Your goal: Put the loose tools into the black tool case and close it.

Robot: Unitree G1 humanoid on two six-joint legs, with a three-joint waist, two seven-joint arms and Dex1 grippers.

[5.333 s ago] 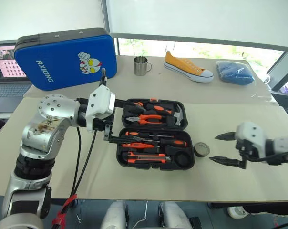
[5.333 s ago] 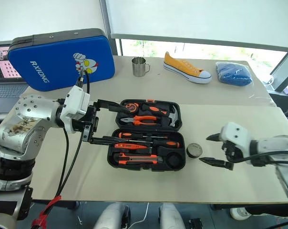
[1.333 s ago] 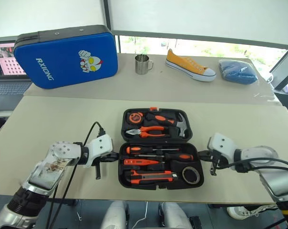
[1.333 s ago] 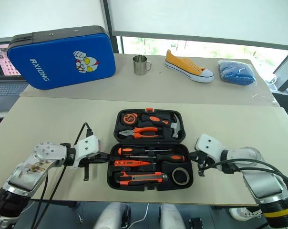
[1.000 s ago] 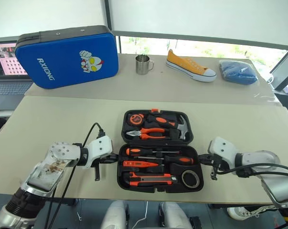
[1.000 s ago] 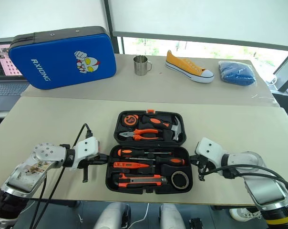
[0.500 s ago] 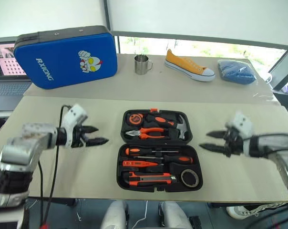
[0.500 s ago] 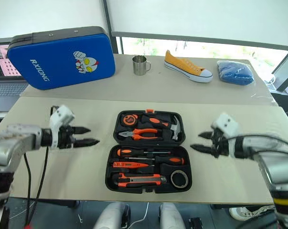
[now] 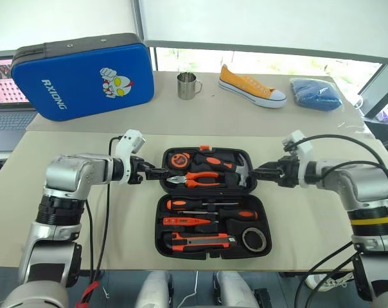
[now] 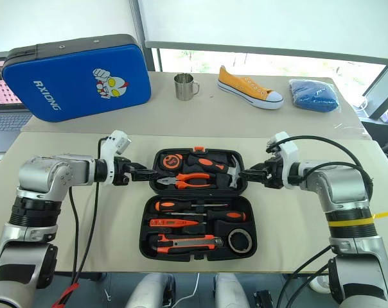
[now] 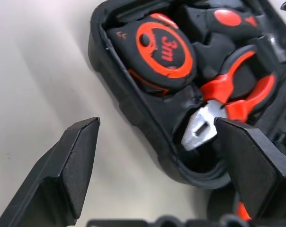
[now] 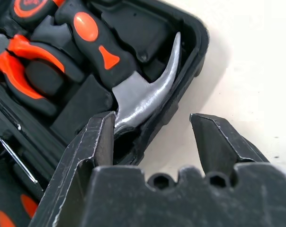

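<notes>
at the far half of the black tool case (image 9: 210,200), the two end effectors sit one at each side edge. the left end effector (image 9: 157,172) has its fingers spread apart; in the left wrist view (image 11: 157,156) one finger lies outside the case wall on the worktop side and the other over the pliers (image 11: 228,101), so the case's corner by the pliers' jaws stands between them. it grips nothing. the right end effector (image 9: 258,172) is likewise released, its fingers parted; in the right wrist view (image 12: 155,142) the case's rim beside the hammer (image 12: 133,94) lies between the two fingers, and whether they touch the plastic cannot be told.

the case lies open and flat in the middle of the beige worktop (image 9: 72,231). its near half holds two screwdrivers (image 9: 210,205), a slim orange tool (image 9: 187,221), a utility knife (image 9: 200,242) and a tape roll (image 9: 254,239) in their recesses; the far half holds the tape measure, pliers and hammer.

on a second worktop beyond stand a blue padded case (image 9: 81,77) with a cartoon figure, a metal mug (image 9: 187,85), a yellow shoe (image 9: 252,88) and a blue cloth bundle (image 9: 316,94). a laptop (image 9: 4,102) sits at the far left, and windows run behind.
</notes>
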